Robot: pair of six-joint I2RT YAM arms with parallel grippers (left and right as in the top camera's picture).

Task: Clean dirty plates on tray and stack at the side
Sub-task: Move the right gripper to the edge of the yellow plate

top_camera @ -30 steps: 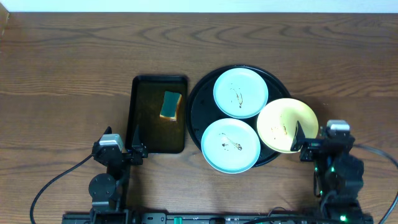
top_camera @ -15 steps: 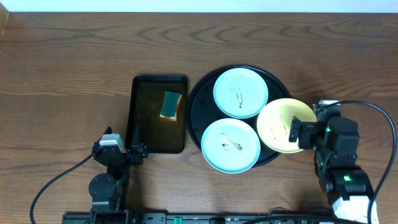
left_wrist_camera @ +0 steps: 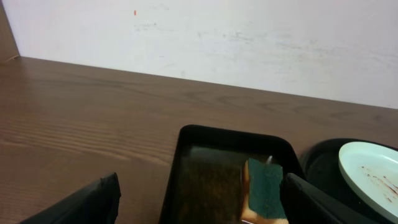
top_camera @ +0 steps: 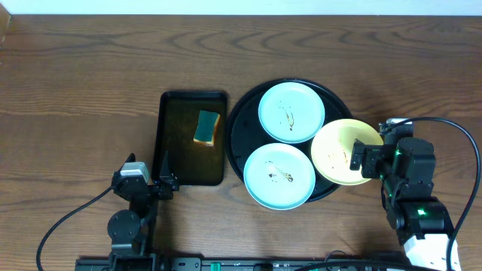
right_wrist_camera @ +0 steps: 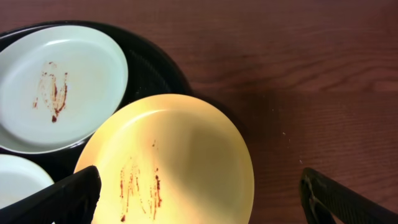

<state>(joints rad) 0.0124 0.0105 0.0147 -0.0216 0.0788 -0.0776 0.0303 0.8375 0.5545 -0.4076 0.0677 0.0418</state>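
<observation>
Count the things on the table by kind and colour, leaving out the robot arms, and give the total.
mint-blue plates: 2
yellow plate: 1
round black tray: 1
rectangular black tray: 1
sponge: 1
Total: 6

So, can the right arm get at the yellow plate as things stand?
Probably yes. The right gripper is open right beside the yellow plate, whose outer edge overhangs the rim of the tray. Nothing lies between them, and the two blue plates sit on the far side.
</observation>
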